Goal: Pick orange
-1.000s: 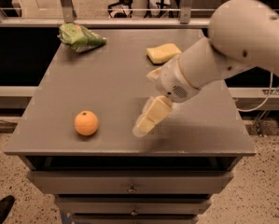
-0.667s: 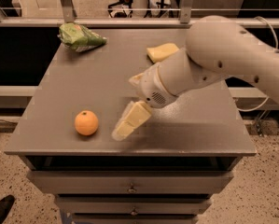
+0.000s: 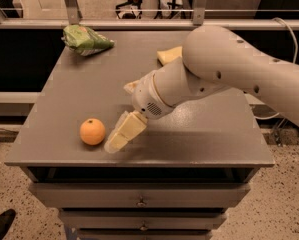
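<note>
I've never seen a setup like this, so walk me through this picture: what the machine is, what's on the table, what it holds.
The big white shape is a robot arm. One camera looks down on a grey table with drawers beneath. The arm ends in a two-finger gripper, low over the table's front edge beside the orange, open and holding nothing. At the back lie a green snack bag and a pale yellow sponge, partly hidden by the arm.

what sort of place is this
Likely an office or lab space: a grey drawer cabinet as worktop and a rolling chair base beyond the railing. The gripper is low beside the orange.
</note>
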Robot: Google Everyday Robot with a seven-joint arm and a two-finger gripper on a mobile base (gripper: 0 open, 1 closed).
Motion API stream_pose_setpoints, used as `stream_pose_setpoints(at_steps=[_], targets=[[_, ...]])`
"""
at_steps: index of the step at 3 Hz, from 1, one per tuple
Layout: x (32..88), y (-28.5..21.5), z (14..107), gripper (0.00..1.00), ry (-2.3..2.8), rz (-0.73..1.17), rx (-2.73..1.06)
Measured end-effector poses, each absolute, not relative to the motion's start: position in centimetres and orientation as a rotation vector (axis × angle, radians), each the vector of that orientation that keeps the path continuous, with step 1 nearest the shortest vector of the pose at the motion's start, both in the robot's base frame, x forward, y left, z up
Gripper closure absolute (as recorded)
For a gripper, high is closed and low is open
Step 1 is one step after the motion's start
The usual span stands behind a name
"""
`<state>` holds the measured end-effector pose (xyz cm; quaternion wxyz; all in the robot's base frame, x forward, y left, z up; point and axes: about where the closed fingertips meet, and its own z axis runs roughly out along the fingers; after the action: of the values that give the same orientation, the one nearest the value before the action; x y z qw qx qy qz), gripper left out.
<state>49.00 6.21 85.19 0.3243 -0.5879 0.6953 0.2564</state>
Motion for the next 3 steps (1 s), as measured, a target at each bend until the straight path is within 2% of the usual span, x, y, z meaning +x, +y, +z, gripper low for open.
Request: stream_pose_setpoints(at_steps=[2, 3], targets=[[49.0, 11.1, 83.8, 0.0, 1.708, 0.736, -1.527], [49.0, 12.5, 83.0, 0.15, 1.691, 0.735, -1.518]])
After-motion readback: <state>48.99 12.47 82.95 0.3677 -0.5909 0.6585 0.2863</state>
